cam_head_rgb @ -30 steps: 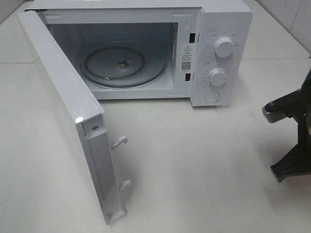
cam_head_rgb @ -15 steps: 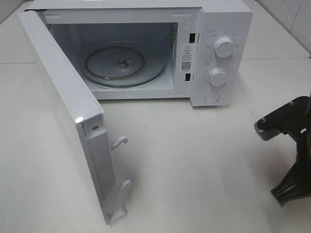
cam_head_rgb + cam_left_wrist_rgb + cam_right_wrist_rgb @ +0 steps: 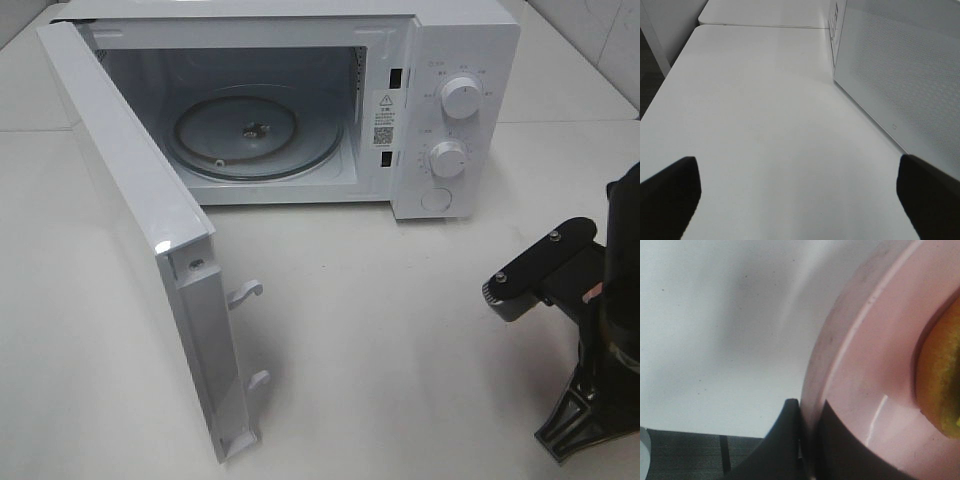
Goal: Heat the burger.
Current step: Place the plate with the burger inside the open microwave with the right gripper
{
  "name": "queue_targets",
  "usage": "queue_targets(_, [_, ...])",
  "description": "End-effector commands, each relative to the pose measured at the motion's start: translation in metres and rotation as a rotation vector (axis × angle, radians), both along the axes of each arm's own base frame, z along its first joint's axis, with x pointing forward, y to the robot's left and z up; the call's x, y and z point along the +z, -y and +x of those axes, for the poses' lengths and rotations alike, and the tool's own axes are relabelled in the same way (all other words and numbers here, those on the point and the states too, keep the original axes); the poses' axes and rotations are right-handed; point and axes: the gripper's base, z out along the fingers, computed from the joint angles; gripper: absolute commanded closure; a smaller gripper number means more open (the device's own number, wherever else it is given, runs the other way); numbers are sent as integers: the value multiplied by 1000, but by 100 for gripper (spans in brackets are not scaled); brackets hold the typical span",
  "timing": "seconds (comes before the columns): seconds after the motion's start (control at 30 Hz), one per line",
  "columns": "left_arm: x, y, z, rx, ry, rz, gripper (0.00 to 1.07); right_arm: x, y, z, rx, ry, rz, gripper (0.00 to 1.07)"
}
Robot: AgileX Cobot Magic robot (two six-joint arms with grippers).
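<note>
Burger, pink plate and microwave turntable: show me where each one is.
burger (image 3: 940, 380): right wrist view, on its golden bun edge.
pink plate (image 3: 855, 370): right wrist view, on bare surface just inside the rim.
turntable (image 3: 290, 140): exterior high view, on the glass right of its hub.

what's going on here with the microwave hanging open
The right gripper is shut on the rim of the pink plate, which carries the burger. The microwave stands on the table with its door swung wide open and its glass turntable bare, so the burger is not yet inside. The left gripper is open and holds nothing, over the table beside the door.
</note>
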Motion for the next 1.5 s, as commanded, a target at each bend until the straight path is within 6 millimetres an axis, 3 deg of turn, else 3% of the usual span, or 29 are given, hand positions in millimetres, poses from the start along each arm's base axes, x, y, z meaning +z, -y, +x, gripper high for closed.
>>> queue_targets(0.03, [-1,1,-3,-8,31,-3,6,3,1,-4,36,14,-64,107])
queue_targets(0.77, [-1,1,-3,-8,31,-3,6,3,-10,-1,258,24,-61,107])
queue_targets(1.5, [-1,1,-3,-8,31,-3,6,5,-22,9,651,31,-110,104])
